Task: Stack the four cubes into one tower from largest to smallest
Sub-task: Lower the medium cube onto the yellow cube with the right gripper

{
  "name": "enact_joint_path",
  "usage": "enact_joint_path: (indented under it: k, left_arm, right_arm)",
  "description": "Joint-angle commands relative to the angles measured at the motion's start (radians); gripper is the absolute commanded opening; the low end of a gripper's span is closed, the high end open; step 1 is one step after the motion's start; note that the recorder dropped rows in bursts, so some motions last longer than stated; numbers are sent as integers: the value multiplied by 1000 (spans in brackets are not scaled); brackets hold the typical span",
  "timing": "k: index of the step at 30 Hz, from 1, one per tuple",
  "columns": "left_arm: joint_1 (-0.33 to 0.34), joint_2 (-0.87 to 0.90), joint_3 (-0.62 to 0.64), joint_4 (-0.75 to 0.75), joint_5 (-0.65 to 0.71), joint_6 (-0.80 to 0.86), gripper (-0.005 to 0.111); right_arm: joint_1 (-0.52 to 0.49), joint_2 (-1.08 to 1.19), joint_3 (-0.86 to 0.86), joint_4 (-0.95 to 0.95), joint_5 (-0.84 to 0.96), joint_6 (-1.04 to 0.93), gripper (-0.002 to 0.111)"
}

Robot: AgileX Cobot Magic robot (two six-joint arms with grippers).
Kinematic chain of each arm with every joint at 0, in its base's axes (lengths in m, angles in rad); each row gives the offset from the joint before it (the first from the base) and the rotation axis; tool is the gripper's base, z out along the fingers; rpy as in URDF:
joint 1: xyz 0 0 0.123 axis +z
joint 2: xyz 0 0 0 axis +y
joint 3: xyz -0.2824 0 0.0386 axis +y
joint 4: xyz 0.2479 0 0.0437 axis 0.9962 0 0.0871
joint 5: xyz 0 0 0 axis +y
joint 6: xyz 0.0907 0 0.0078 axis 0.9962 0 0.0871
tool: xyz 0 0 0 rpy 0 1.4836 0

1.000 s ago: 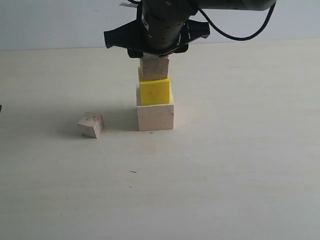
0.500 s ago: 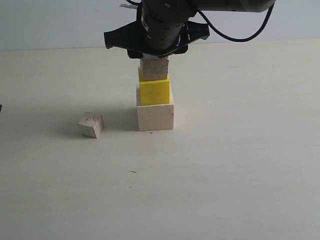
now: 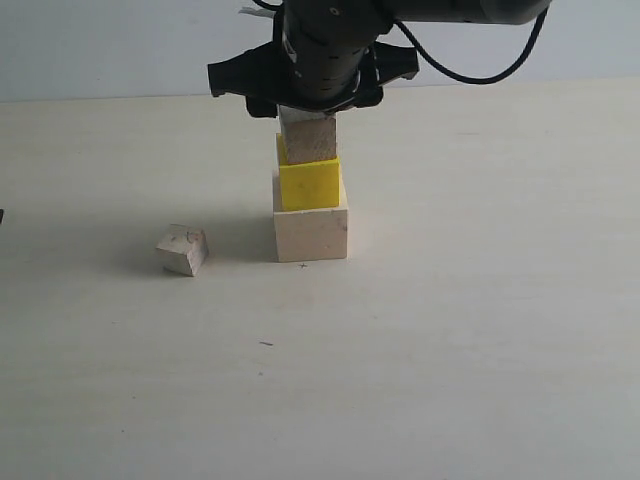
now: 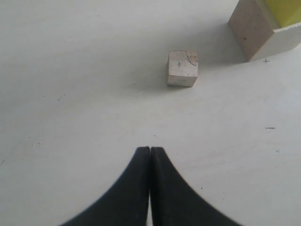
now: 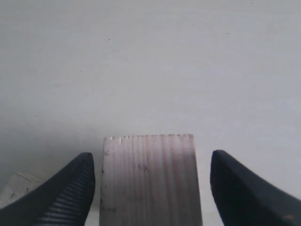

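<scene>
A large pale wooden cube (image 3: 311,233) stands mid-table with the yellow cube (image 3: 309,184) on it and the brownish cube (image 3: 309,139) on top. My right gripper (image 3: 309,105) hovers over the brownish cube (image 5: 148,181), open; its fingers (image 5: 70,193) stand apart on either side, with gaps to the wood. The smallest pale cube (image 3: 183,250) lies alone on the table to the left. It shows in the left wrist view as the small cube (image 4: 183,68), ahead of my left gripper (image 4: 150,150), which is shut and empty. The large cube's corner (image 4: 256,28) shows there too.
The pale tabletop (image 3: 480,330) carries only a few small dark specks (image 3: 266,344). A pale wall runs behind the table's far edge.
The right gripper has opened slightly wider around the brownish cube, which stays on the yellow cube. The small cube and the left gripper have not moved.
</scene>
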Motion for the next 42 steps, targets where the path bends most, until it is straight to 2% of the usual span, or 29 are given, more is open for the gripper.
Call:
enact_joint_path:
  k: [1, 11, 42]
  left_arm:
    - [3, -3, 3, -6, -11, 0, 3]
    - [3, -3, 3, -6, -11, 0, 3]
    - [3, -3, 3, -6, -17, 0, 3]
  right_arm:
    - [1, -4, -11, -10, -13, 1, 68]
    - [1, -4, -11, 35, 29, 38, 68]
    - [1, -4, -11, 131, 69, -11, 68]
